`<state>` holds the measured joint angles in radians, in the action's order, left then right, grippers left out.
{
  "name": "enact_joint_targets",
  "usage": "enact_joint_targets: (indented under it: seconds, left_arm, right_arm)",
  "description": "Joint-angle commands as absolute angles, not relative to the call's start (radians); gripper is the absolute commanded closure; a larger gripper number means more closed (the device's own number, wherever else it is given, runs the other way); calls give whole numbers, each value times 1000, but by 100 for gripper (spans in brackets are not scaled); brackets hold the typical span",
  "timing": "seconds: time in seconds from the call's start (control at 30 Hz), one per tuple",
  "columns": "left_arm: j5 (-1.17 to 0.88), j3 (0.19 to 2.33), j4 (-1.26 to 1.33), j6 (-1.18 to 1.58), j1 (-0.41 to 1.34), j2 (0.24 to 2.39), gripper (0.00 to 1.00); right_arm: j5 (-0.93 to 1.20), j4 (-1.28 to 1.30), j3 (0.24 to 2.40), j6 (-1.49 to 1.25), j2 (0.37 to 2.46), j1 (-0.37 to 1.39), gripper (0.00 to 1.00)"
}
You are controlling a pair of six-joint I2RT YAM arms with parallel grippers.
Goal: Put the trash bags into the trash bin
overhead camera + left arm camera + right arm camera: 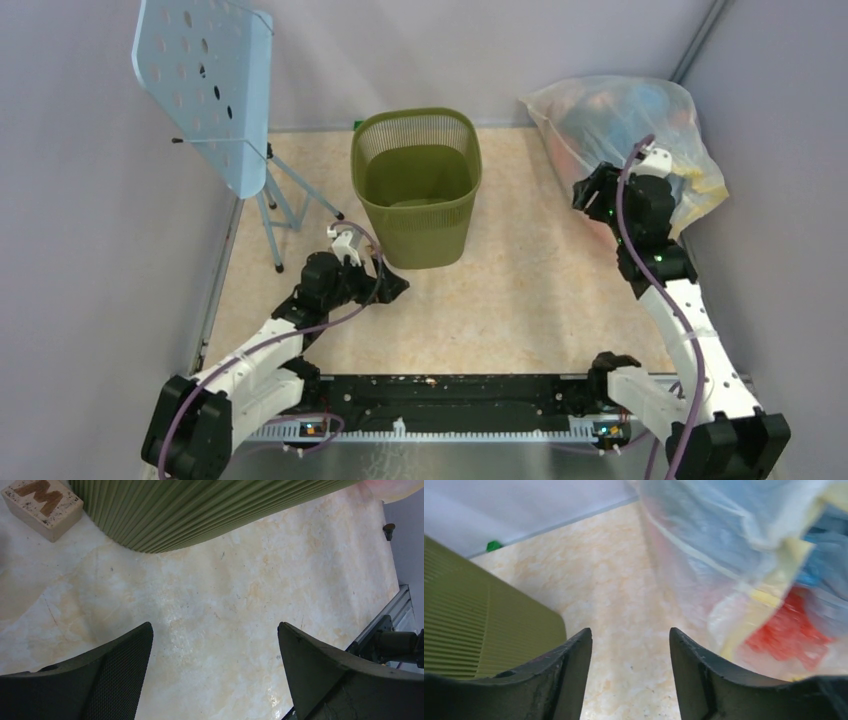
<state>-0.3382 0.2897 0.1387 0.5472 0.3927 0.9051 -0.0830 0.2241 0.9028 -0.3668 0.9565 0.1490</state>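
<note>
The trash bin (430, 240), olive green with mesh sides, stands upright at the back middle of the floor. The trash bags are in view. My left gripper (395, 288) hovers low just in front of the bin's base, open, with only bare floor between its fingers (215, 625). The bin's ribbed wall (200, 510) fills the top of the left wrist view. My right gripper (590, 195) is raised at the right, beside the big stuffed sack, also open and holding nothing (630, 635). In the right wrist view the bin (474, 625) lies to its left.
A big clear sack (610, 110) stuffed with coloured items leans in the back right corner and shows again (749, 555). A pale blue perforated panel on a stand (205, 85) rises at the back left. A wooden block marked M (42, 502) lies beside the bin. Grey walls close three sides.
</note>
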Motion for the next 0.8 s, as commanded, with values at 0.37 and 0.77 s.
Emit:
enact_joint_targets:
  seconds: [0.37, 0.77]
  left_arm:
    - [-475, 266, 362, 489, 394, 1004, 1]
    - [-544, 223, 400, 527, 393, 971, 1]
  right_arm:
    - [-6, 264, 844, -618, 912, -360, 46]
    - [-187, 114, 907, -776, 1138, -361, 35]
